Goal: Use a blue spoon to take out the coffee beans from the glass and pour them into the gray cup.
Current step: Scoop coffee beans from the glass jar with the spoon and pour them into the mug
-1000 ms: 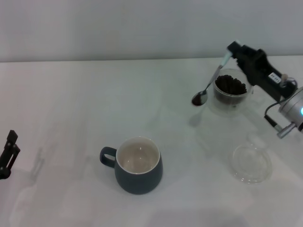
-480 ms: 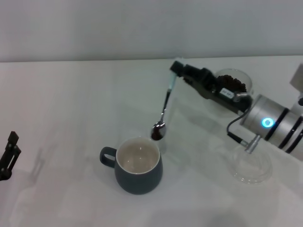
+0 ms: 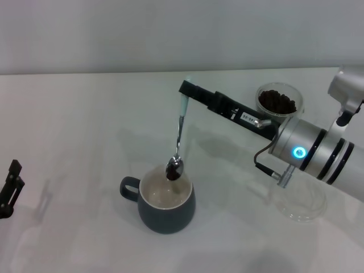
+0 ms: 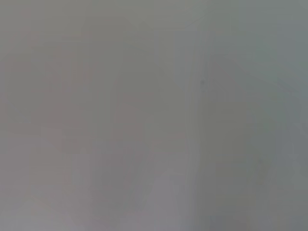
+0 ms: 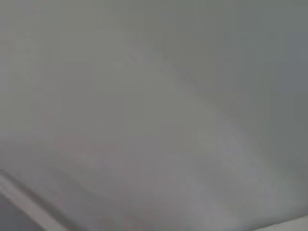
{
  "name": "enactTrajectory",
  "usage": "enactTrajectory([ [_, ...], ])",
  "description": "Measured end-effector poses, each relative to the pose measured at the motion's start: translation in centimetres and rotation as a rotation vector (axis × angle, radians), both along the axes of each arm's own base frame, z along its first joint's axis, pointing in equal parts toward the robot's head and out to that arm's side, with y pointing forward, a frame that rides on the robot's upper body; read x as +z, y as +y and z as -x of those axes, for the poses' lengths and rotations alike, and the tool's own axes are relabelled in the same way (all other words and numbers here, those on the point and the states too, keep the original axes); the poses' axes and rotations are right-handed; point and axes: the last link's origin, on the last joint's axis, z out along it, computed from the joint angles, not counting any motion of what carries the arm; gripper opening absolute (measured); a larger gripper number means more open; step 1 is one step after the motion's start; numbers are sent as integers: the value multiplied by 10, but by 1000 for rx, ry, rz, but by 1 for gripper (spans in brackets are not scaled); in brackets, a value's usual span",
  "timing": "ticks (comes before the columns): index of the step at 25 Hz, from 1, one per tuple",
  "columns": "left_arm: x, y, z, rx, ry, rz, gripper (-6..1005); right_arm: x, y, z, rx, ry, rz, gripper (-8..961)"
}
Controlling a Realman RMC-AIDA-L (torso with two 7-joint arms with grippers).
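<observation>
Half a second back the spoon's bowl hung beside the mug's far rim; now the right gripper point(image 3: 185, 91) has swung further left and the bowl sits directly over the mug's opening. A second ago that same spoon was still next to the glass.

The right gripper's slim black fingers are clenched on the top of the blue spoon point(image 3: 178, 136), which hangs almost straight down: a pale blue handle, then a thin shiny metal neck and a small polished bowl carrying a dark load of coffee beans point(image 3: 173, 170). Just under it stands the gray cup point(image 3: 165, 200), squat and rounded, matte blue-gray outside, smooth cream inside, its loop handle turned toward the robot's left.

Well off to the right, behind the arm, the glass point(image 3: 278, 102) stands upright, clear-walled and filled near its brim with dark beans. A flat clear saucer point(image 3: 301, 200) lies on the white table point(image 3: 85, 125) below the silver forearm.

The left gripper point(image 3: 9, 187) is parked at the table's left edge; whether it is open I cannot tell.
</observation>
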Motion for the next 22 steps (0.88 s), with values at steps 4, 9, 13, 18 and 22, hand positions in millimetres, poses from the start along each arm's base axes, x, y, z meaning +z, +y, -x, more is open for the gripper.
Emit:
enactTrajectory([
  [4,0,0,0,0,0,0,734,-1,-1,5,54,-37,-34,142],
  [9,0,0,0,0,1,0,733,-3,-2,9,109,-83,-70,142],
  [13,1,0,0,0,1,0,734,-7,-3,17,186,-139,-111,142],
  [18,1,0,1,2,1,-4,735,-10,-2,25,251,-206,-169,141],
  [22,1,1,1,5,-2,-9,735,-6,-2,26,263,-199,-191,141],
])
